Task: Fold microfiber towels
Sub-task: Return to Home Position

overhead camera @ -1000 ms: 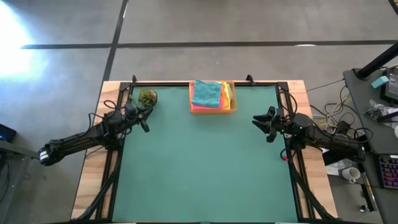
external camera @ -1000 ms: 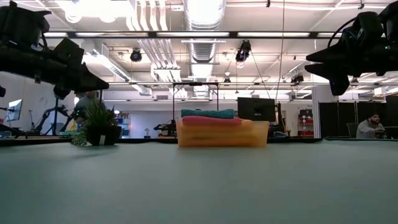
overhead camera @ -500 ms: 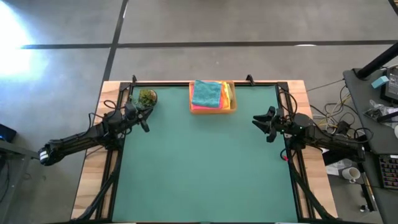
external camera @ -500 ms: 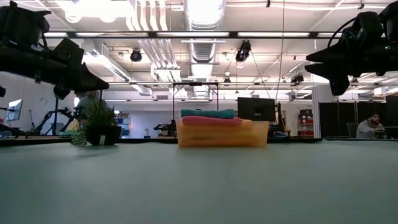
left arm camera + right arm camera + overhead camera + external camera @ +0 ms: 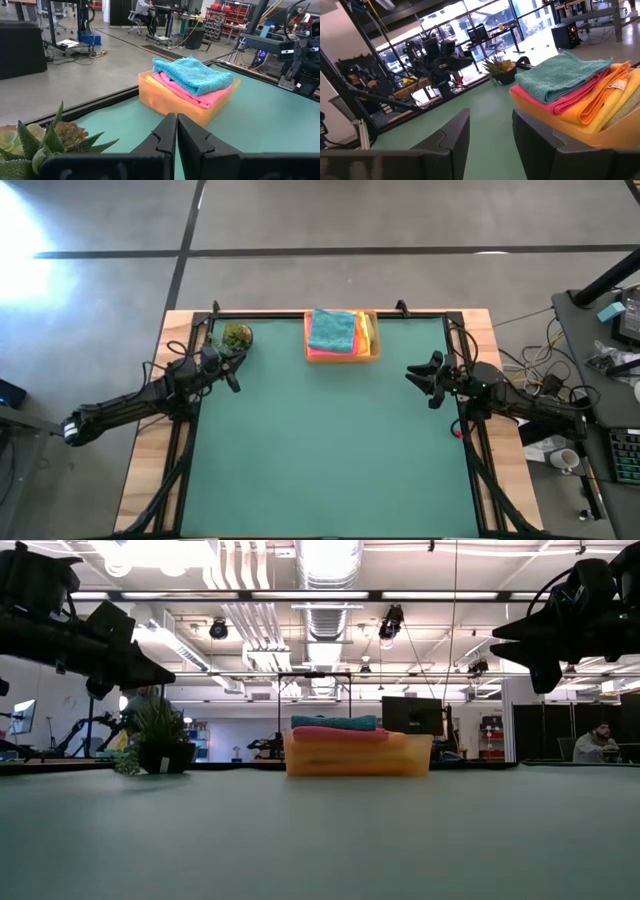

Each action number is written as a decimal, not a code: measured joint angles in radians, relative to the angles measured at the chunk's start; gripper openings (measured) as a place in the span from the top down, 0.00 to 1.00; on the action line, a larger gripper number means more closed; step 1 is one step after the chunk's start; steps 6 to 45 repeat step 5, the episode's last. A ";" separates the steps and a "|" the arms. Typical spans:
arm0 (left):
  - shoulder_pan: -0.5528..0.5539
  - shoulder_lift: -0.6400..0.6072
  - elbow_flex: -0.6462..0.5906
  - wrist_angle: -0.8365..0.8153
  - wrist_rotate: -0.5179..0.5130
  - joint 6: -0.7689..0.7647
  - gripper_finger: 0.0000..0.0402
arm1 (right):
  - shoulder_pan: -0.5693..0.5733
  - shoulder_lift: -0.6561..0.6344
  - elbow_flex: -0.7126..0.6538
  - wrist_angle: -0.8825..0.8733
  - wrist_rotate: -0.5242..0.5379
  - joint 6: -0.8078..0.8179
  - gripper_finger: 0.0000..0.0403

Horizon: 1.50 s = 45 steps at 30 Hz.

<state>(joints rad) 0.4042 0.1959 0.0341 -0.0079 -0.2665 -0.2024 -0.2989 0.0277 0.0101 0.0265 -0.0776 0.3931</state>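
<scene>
Nearest us the green mat carries no cloth that we can see, so we judge the folding done and only the arms' parking left. The main risk from here, as we read it, sits on the left side: the left gripper hangs above the mat's left edge just beside the small plant, and any sideways or forward swing while that arm settles could tip the plant or push it along the mat. That arm lies low, reaching in from the left edge with its wrist aimed across the table toward the far middle, and its fingers are pressed together with nothing between them. Opposite it, the right gripper hovers over the mat's right edge, well apart from everything, pointing inward, with its fingers spread and holding nothing; we see little danger there. Farthest off, at the middle of the far edge, the orange bin holds the folded towels in a stack, the teal towel on top, pink beneath, orange and yellow showing at the side. The stack rises above the rim, so a knock to the bin could slide the top cloth off.
</scene>
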 joint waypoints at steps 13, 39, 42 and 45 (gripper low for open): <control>0.000 0.000 0.000 0.000 0.000 0.000 1.00 | 0.000 0.000 0.000 0.000 0.000 0.000 0.65; 0.000 0.000 0.000 0.000 0.000 0.000 1.00 | 0.000 0.000 0.000 0.000 0.000 0.000 0.65; 0.000 0.000 0.000 0.000 0.000 0.000 1.00 | 0.000 0.000 0.000 0.000 0.000 0.000 0.65; 0.000 0.000 0.000 0.000 0.000 0.000 1.00 | 0.000 0.000 0.000 0.000 0.000 0.000 0.65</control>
